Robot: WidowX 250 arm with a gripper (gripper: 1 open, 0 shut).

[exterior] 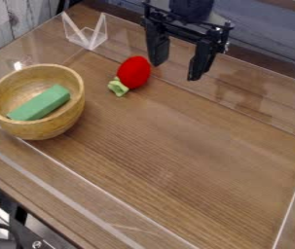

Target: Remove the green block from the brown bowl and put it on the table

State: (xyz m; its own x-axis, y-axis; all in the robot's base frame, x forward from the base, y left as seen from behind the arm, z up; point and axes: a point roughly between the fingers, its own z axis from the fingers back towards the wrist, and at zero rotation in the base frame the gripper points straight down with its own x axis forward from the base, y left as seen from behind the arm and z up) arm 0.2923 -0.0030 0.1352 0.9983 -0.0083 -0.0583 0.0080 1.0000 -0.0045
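Observation:
The green block (41,103) lies flat inside the brown bowl (37,122), which sits at the left of the table (176,165). My gripper (176,64) hangs at the back of the table, well to the right of the bowl and above the surface. Its two black fingers stand apart with nothing between them, so it is open. The left finger hangs just right of a red strawberry-like toy.
A red strawberry-like toy (132,74) with a pale green stub lies between the bowl and the gripper. Low clear plastic walls (85,31) run along the table's edges, with a folded clear piece at the back left.

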